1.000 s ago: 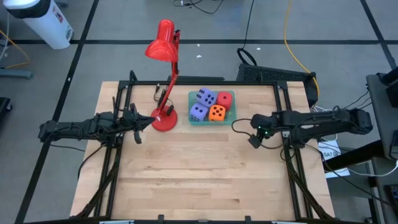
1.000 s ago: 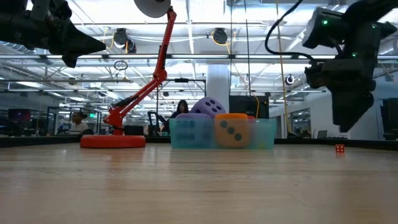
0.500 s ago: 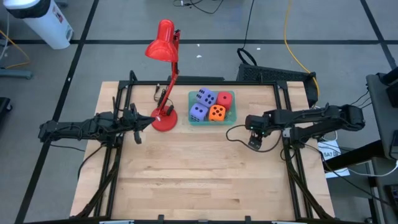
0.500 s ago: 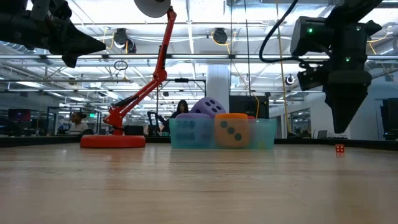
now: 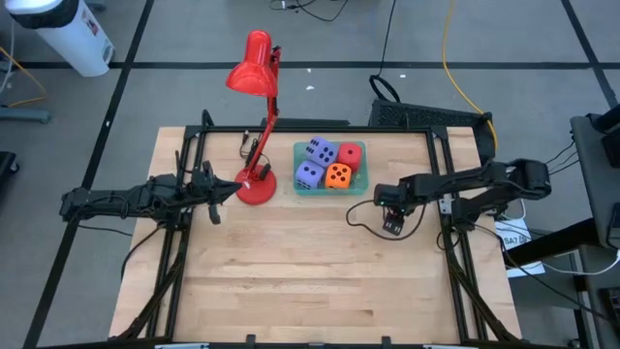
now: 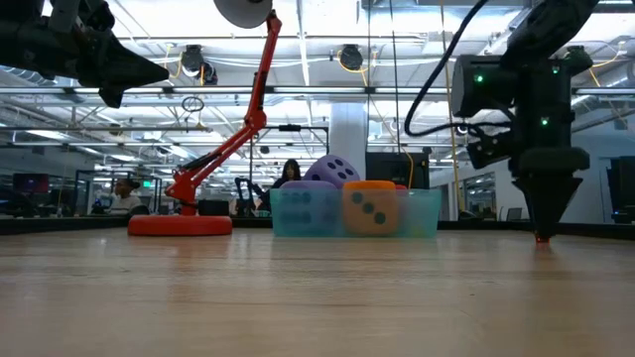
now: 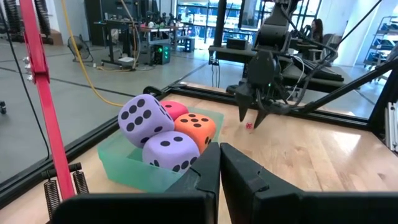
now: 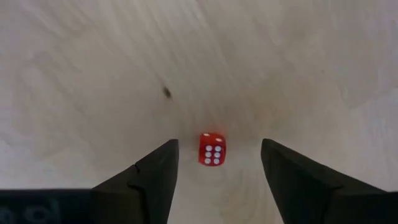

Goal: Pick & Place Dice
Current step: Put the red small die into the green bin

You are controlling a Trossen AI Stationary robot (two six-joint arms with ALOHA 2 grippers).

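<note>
A small red die (image 8: 212,149) lies alone on the wooden table, right of the tray; it also shows as a small red die (image 7: 249,126) in the left wrist view. My right gripper (image 5: 390,226) points down over it, open, one finger on either side (image 8: 219,144), touching nothing. Two purple dice (image 5: 321,152) (image 5: 309,174), an orange one (image 5: 338,175) and a red one (image 5: 352,155) sit in a green tray (image 5: 329,192) at the far middle. My left gripper (image 5: 232,190) waits level at the table's left, shut.
A red desk lamp stands with its round base (image 5: 256,184) just left of the tray, close to my left gripper; its arm leans up and back. Black frame rails run along the table's left, right and far edges. Bare wood lies toward the near edge.
My right gripper has gone down and a little toward the table's left, rolling about its own axis, and now hangs low over the small red die. The die, the tray and my left arm have kept still.
</note>
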